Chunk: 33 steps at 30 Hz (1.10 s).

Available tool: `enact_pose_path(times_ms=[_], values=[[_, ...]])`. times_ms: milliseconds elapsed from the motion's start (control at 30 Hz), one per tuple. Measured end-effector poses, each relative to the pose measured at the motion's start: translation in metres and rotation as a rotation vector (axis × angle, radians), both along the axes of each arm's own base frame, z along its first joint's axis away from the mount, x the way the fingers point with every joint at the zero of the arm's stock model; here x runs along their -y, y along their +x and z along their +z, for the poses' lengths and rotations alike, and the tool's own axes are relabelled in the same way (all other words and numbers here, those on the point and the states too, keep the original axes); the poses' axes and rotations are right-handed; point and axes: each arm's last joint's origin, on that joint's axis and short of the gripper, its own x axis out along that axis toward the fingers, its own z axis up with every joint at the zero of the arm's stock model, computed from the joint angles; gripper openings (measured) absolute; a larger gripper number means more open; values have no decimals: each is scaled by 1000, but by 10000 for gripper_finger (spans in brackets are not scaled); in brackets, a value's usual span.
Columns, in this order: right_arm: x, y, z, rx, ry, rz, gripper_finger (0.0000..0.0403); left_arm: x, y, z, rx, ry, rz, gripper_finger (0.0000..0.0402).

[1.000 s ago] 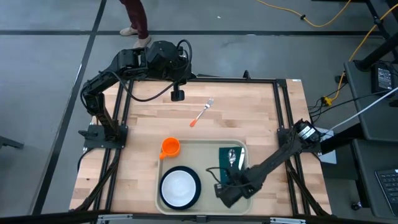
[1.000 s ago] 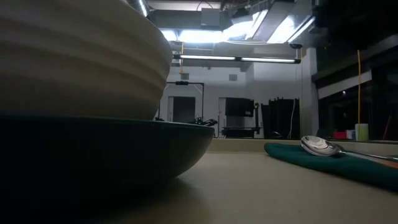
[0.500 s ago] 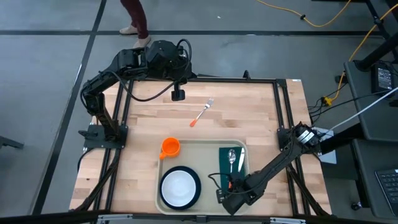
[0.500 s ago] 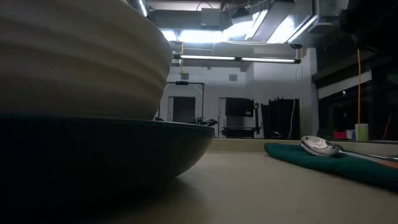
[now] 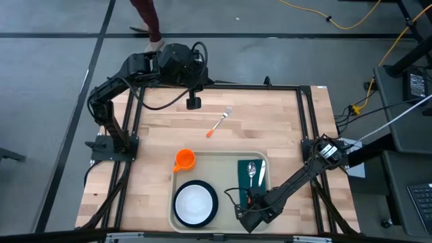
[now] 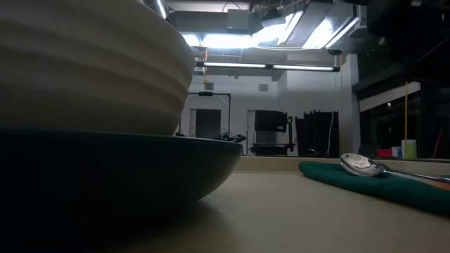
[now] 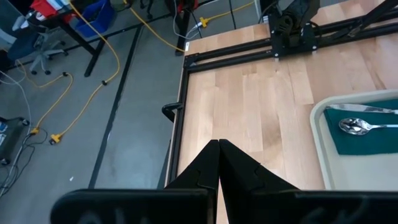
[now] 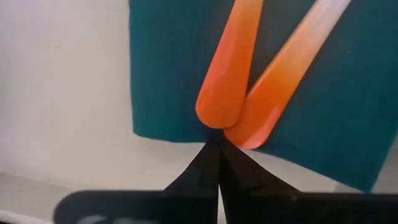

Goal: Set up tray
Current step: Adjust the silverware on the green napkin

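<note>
Right fingers (image 8: pixel 216 163) pressed together just above the tray (image 5: pixel 223 159), near its right rim.

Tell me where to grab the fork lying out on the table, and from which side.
Grip the fork at the middle of its handle, coming straight down from above. It lies flat on the bare wood table, clear of the tray, orange end toward the tray, so set the fingers across the handle's slant.
</note>
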Motion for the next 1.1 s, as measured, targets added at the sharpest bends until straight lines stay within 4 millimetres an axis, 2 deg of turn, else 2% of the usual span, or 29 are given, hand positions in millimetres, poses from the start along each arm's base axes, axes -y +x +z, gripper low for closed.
enact_pose_path(times_ms=[833, 1100], values=[[1, -3, -3, -61, 11, -15, 5, 5, 1, 0, 9, -12, -29, 4], [2, -4, 10, -112, -34, -21, 6, 5, 1, 0, 8, -10, -31, 4]])
